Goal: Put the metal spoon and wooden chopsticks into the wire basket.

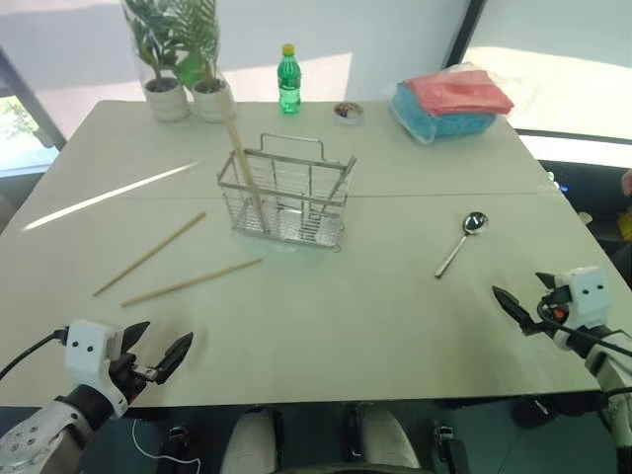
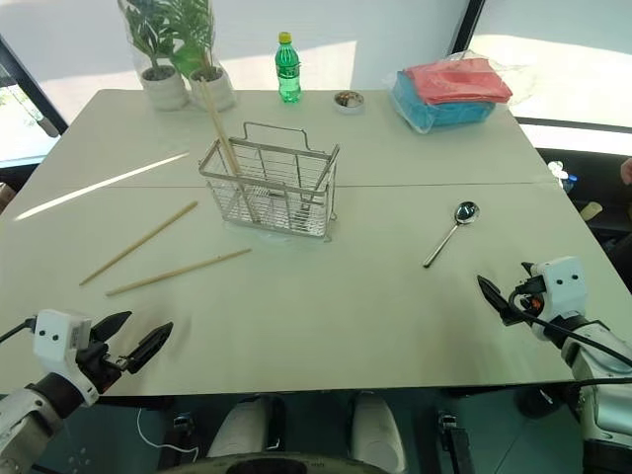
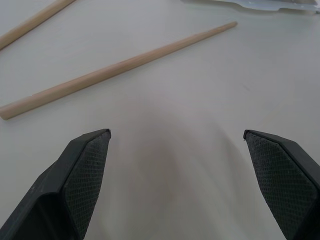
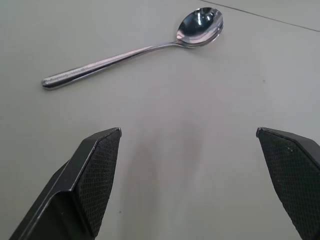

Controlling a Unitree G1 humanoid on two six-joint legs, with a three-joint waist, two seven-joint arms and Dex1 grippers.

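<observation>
Wooden chopsticks (image 1: 166, 268) lie loose toward the table's (image 1: 395, 326) left edge, one more already leaning in the wire basket (image 1: 286, 195) mid-table. Metal spoon (image 1: 461, 241) rests toward the right edge. Left gripper (image 1: 158, 354) and right gripper (image 1: 512, 301) hover released, empty, each facing its likely pickup.

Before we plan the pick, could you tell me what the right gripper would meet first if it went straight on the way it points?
Most likely the spoon: it lies ahead of the open right gripper on bare table, nothing between. Depth is unclear, and the handle end sits somewhat off-centre.
</observation>
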